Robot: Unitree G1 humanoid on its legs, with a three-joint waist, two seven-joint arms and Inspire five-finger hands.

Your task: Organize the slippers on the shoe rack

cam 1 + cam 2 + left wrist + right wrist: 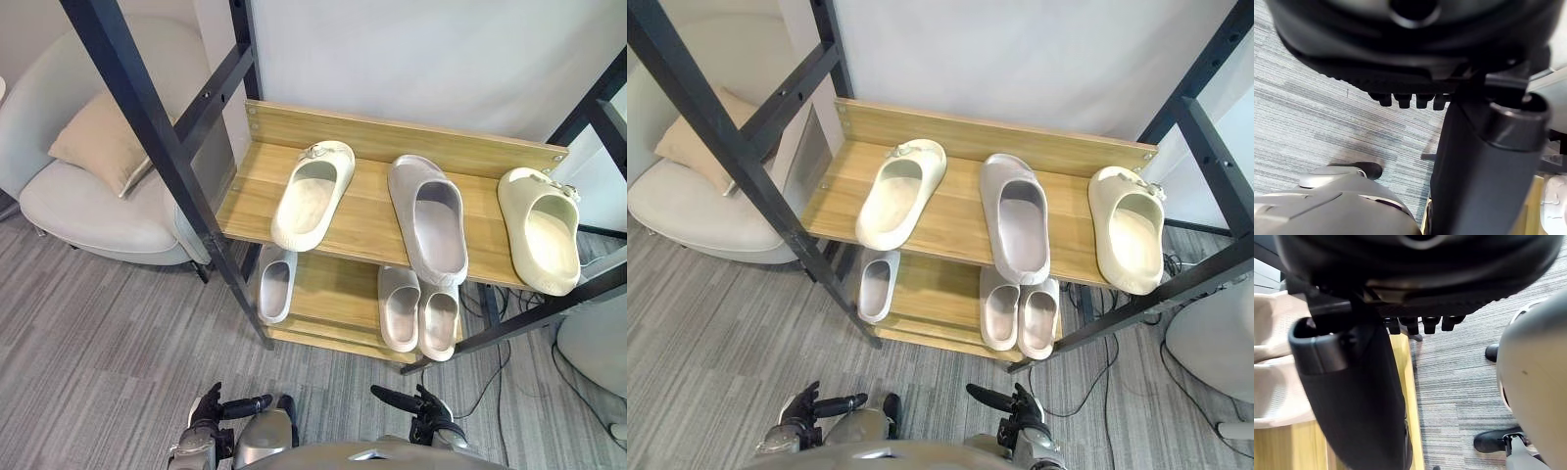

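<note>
At the bottom edge, the left hand [217,411] and the right hand [419,406] hang over grey carpet [98,333], fingers relaxed and empty. Beyond them, the shoe rack's [392,137] lower shelf [333,294] carries a lone pale slipper [277,284] at left and a pale pair [400,306] at right. The top shelf [367,211] holds a cream slipper [313,196], a grey slipper [429,217] and a second cream slipper [539,230]. An armchair [88,206] sits upper left.

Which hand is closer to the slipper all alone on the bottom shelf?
Left. The left hand hangs nearly in front of the lone slipper; the right hand is further right.
</note>
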